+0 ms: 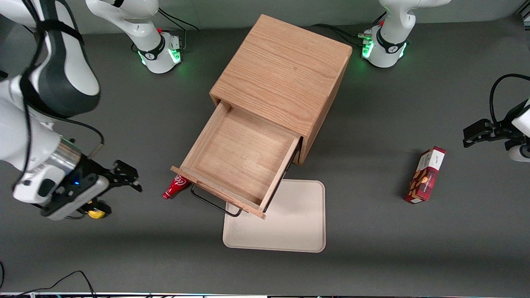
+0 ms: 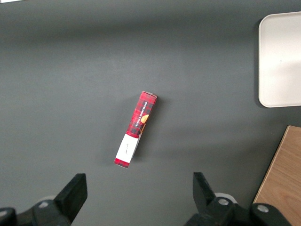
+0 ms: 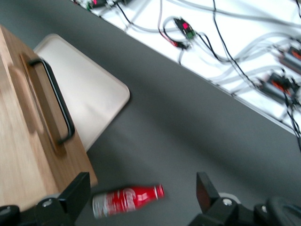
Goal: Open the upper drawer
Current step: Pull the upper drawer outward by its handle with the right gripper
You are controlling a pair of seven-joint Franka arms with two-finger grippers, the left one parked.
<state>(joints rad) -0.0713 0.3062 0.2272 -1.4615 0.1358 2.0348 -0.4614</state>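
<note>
The upper drawer of the oak cabinet stands pulled far out, an empty shallow wooden tray. Its thin black wire handle sticks out from the drawer front toward the front camera. In the right wrist view the drawer front and handle show close by. My gripper is open and empty, apart from the drawer, toward the working arm's end of the table and above the surface. Its fingers stand wide apart above a red bottle. The lower drawer is hidden under the upper one.
A red soda bottle lies on the table partly under the drawer's corner, also in the right wrist view. A cream tray lies under and in front of the drawer. A red snack box lies toward the parked arm's end.
</note>
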